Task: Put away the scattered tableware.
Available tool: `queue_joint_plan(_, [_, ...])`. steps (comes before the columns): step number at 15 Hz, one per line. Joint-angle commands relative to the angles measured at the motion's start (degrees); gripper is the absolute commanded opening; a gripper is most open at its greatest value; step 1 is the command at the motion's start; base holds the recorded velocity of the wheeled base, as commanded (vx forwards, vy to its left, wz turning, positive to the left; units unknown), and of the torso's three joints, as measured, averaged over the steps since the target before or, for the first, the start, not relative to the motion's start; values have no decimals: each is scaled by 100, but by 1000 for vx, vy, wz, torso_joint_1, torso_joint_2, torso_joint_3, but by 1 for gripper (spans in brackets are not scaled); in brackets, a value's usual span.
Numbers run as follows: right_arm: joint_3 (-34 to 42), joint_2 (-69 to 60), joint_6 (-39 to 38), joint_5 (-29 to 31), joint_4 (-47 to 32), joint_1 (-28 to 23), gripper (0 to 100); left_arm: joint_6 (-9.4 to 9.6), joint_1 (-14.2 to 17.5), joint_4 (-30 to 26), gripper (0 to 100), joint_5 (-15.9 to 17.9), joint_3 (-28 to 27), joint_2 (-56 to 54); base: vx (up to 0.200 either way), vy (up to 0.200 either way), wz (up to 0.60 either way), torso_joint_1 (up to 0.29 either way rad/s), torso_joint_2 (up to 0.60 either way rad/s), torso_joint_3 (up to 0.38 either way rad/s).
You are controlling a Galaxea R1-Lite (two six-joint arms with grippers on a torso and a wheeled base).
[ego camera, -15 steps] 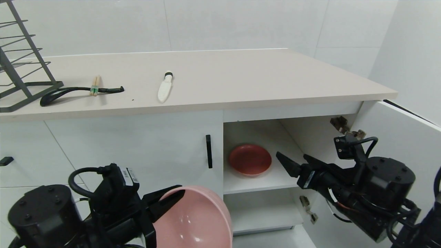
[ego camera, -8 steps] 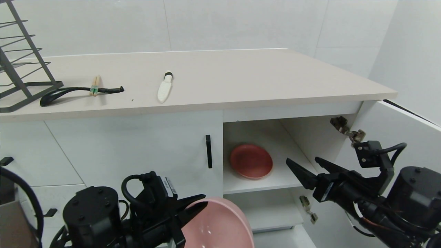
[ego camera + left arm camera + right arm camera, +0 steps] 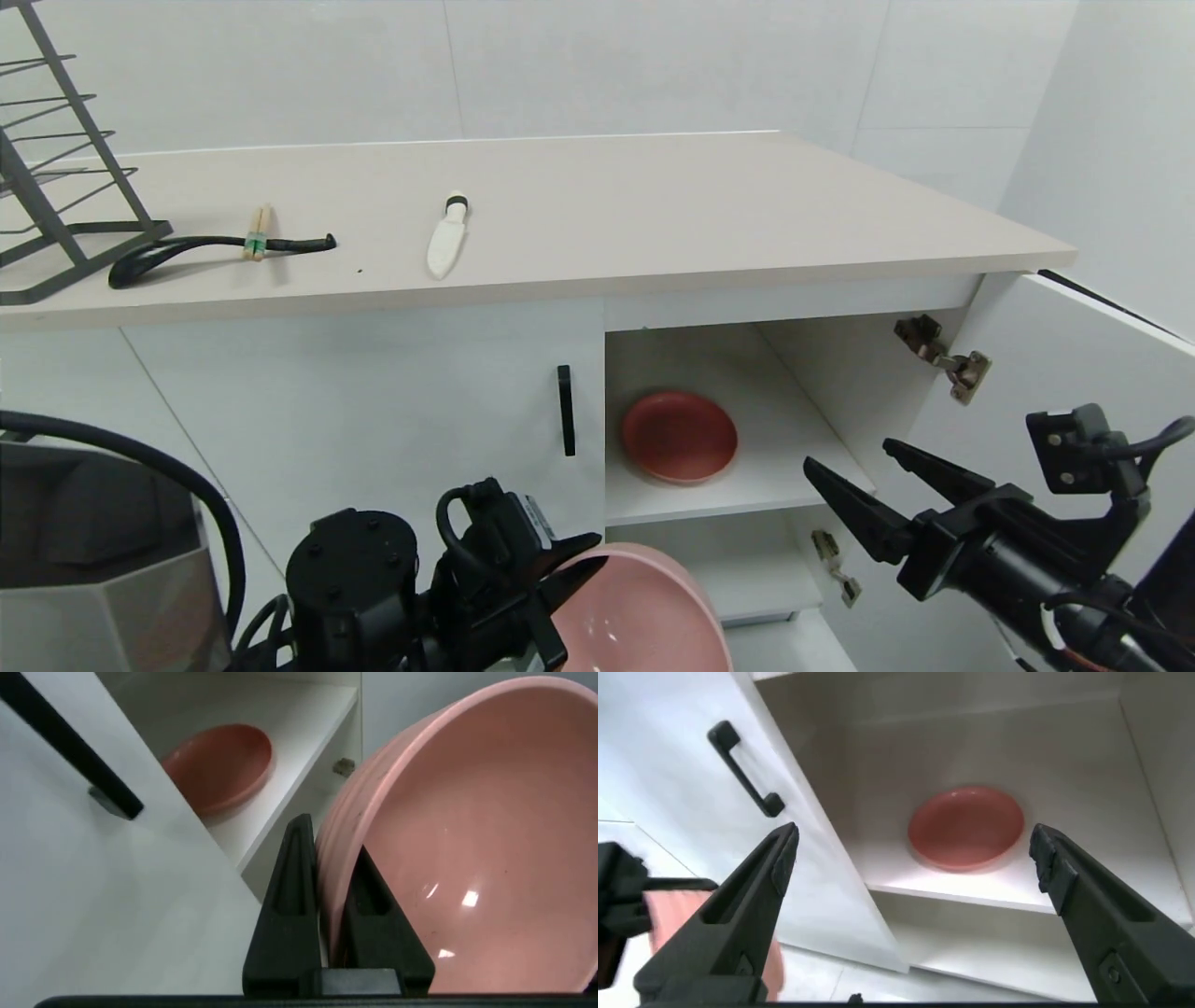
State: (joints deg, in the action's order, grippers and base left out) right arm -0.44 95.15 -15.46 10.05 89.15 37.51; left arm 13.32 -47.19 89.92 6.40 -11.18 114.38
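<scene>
One pink bowl (image 3: 653, 621) is low and near in the scene, in front of the white cupboard (image 3: 373, 392), about where the closed left door meets the open compartment. We see our left hand (image 3: 593, 553) gripping the bowl by its rim, with one finger inside and the other outside. The bowl is tilted, so its inside shows to us.

Farther in, a red plate (image 3: 679, 436) lies flat on the upper shelf (image 3: 794, 448) of the open compartment. Our right hand (image 3: 848, 455) is open, with nothing between its two fingers. It hangs in front of this compartment, to the right of the plate and apart from it. The cupboard door (image 3: 1074, 364) stands open at the right. The closed door has a black handle (image 3: 565, 411).

On the bench (image 3: 700, 205) above, a white knife (image 3: 448, 238) lies near the front edge. To its left lie a black spoon (image 3: 187, 250) and a pair of chopsticks (image 3: 257, 231) that crosses the spoon's handle. A dark wire rack (image 3: 56, 187) stands at the far left.
</scene>
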Motion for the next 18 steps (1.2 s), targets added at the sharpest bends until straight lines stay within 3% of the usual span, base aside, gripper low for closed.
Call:
queue_joint_plan(1, [9, -110, 52, 15, -3, 28, 100, -5, -27, 8, 0, -16, -33, 198, 0, 0, 0, 0, 0, 0])
queue_joint_plan(4, [18, -110, 69, 41, -38, 204, 100, 4, -27, 8, 0, -86, -183, 348, 0, 0, 0, 0, 0, 0])
queue_joint_plan(6, [18, -110, 52, 173, -267, 230, 100, 4, -71, 8, 0, -411, -587, 541, 0, 0, 0, 0, 0, 0])
queue_joint_plan(10, [18, -137, 52, 323, -495, 239, 100, -5, -519, 8, 0, -1123, -1325, 1007, 0, 0, 0, 0, 0, 0])
queue_joint_plan(12, [18, -216, 60, 314, -530, 301, 100, 12, -651, 8, 0, -1528, -1958, 1262, 0, 0, 0, 0, 0, 0])
queue_joint_plan(17, [18, -374, 60, 331, -1093, 362, 100, 30, -739, 8, 0, -1994, -2653, 1578, 0, 0, 0, 0, 0, 0])
queue_joint_plan(18, [18, -374, 60, 349, -1233, 362, 100, 109, -748, 8, 0, -2099, -2784, 1631, 0, 0, 0, 0, 0, 0])
